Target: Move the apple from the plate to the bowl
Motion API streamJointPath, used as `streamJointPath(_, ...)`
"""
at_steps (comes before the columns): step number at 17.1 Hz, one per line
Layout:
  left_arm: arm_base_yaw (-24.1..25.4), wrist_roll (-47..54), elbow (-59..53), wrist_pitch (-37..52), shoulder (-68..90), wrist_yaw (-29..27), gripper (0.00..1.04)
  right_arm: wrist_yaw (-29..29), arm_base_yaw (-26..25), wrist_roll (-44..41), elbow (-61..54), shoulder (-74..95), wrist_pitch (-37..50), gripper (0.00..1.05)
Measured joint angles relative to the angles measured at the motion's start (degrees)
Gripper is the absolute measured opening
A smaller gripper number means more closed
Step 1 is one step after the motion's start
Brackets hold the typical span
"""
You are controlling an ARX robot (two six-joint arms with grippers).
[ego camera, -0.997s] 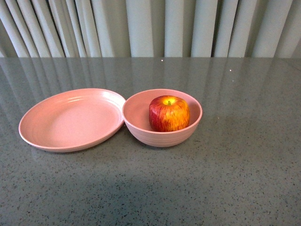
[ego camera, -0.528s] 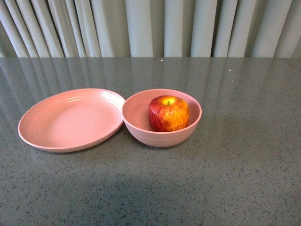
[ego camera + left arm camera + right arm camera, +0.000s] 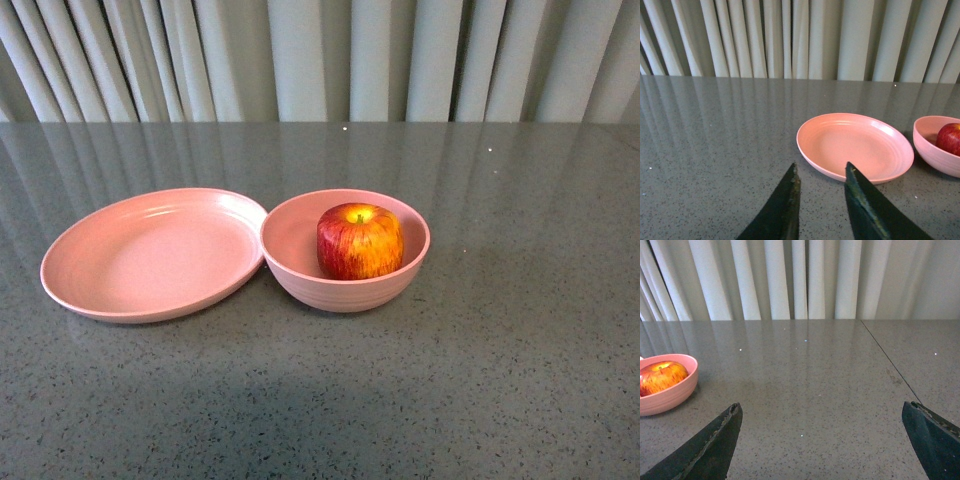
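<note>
To the left of the bowl [image 3: 345,250], the plate [image 3: 150,255] lay bare, its rim touching or almost touching the bowl's side. The apple [image 3: 360,241] sat inside the bowl, upright with the stem dimple on top, so the task looked finished. In the front view no arm was visible. The left gripper [image 3: 822,181] was seen only by its own camera, held level on the near side of the plate and short of it, with the fingers a little apart and nothing between them. The right gripper [image 3: 822,425] was held well apart from the bowl, off to the right, the fingers spread wide and empty.

The risk I judged was small: a careless move of the left arm could push the plate against the bowl and shake the apple. The table [image 3: 500,380] was grey speckled stone, glossy, and behind it hung a pale pleated curtain [image 3: 320,60].
</note>
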Motion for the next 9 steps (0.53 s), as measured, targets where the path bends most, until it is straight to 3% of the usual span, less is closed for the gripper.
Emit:
streamJointPath(6,0.0,0.0,0.0,0.0,0.0,0.0,0.96,0.0,0.0,0.0,0.0,0.0,0.0,0.98)
streamJointPath(9,0.0,0.07,0.0,0.0,0.0,0.0,0.98,0.0,0.0,0.0,0.0,0.0,0.0,0.98)
